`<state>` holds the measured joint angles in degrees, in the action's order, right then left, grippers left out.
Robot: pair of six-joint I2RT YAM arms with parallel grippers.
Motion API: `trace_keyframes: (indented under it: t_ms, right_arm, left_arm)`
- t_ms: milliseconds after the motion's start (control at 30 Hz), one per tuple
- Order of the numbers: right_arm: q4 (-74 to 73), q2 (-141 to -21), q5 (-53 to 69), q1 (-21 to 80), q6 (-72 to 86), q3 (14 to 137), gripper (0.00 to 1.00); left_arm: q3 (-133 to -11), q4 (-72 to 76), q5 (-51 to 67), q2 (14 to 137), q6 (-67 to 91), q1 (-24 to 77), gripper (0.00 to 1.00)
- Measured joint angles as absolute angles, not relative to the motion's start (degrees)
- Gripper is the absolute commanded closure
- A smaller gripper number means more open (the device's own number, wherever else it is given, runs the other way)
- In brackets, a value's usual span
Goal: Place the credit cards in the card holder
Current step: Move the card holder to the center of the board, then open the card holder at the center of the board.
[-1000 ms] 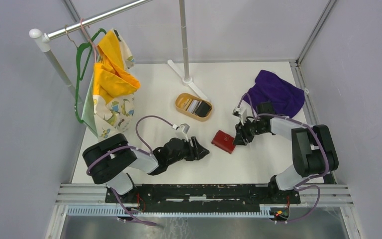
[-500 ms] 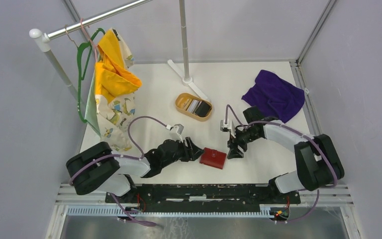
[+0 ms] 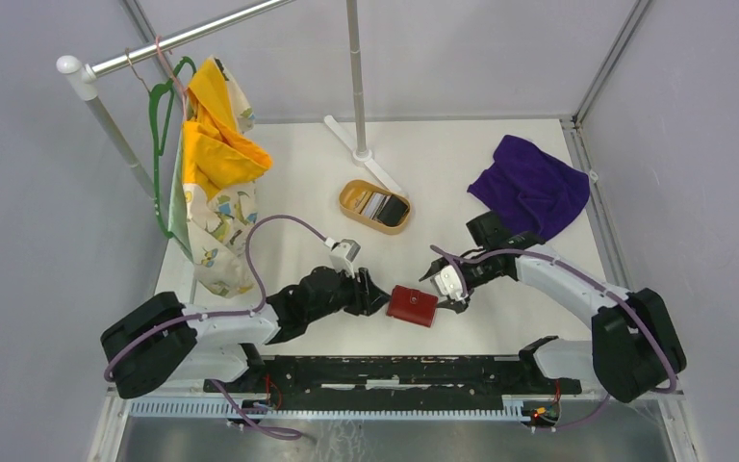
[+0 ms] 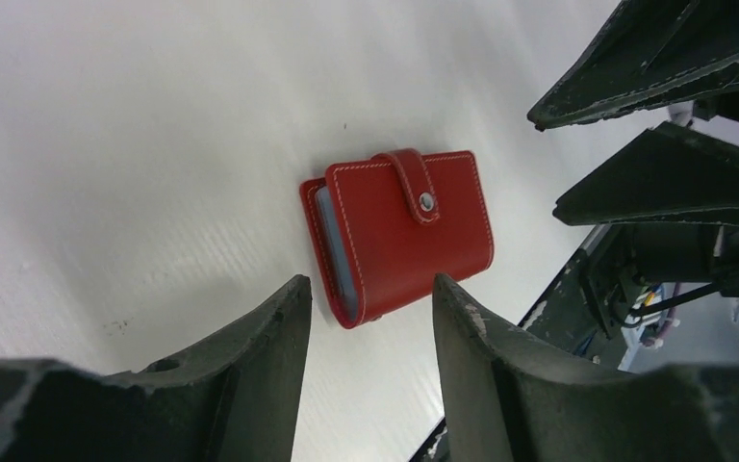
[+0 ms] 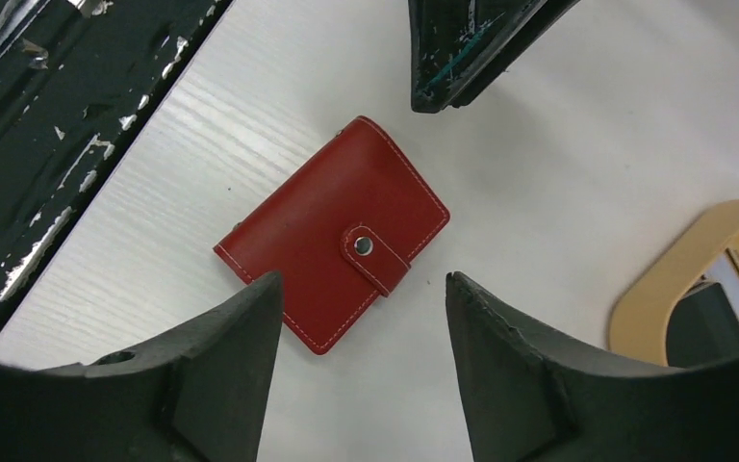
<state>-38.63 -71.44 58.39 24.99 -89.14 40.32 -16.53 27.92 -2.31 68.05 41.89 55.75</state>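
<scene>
two hands flank closed card holder [image 3: 413, 306] | left hand [image 4: 369, 289] spread, empty | right hand [image 5: 361, 281] spread, empty

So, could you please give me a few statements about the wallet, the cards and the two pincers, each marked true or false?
1. The wallet lies closed on the table, its tab snapped down. True.
2. The left pincer grips the wallet. False: its jaws stand open and the wallet lies free just past them.
3. Cards sit in the tray. True.
4. The right pincer is shut. False: it is open and empty, over the wallet.
5. The purple cloth covers the tray. False: it lies apart, at the far right of the table.
</scene>
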Motion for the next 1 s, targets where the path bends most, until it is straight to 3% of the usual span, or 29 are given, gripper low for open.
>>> trace_keyframes:
  t_ms: [233,333,600,1000]
  right_arm:
    - [-33.9,-75.8,53.3,30.4,-84.7,40.2,0.48]
    - [-33.2,-79.3,51.1,31.6,-82.7,40.4,0.50]
    - [-33.6,-82.3,45.3,33.0,-80.9,40.7,0.52]
    - [-33.7,-82.3,39.0,33.1,-78.3,42.2,0.53]
  left_arm:
    - [-18.1,28.8,1.7,78.7,41.9,55.7,0.54]
    - [-20.9,28.9,3.3,82.8,41.8,55.7,0.60]
    - [-29.3,27.1,4.8,90.3,38.6,55.7,0.91]
    - [-34.6,25.3,6.5,94.0,32.6,55.7,0.98]
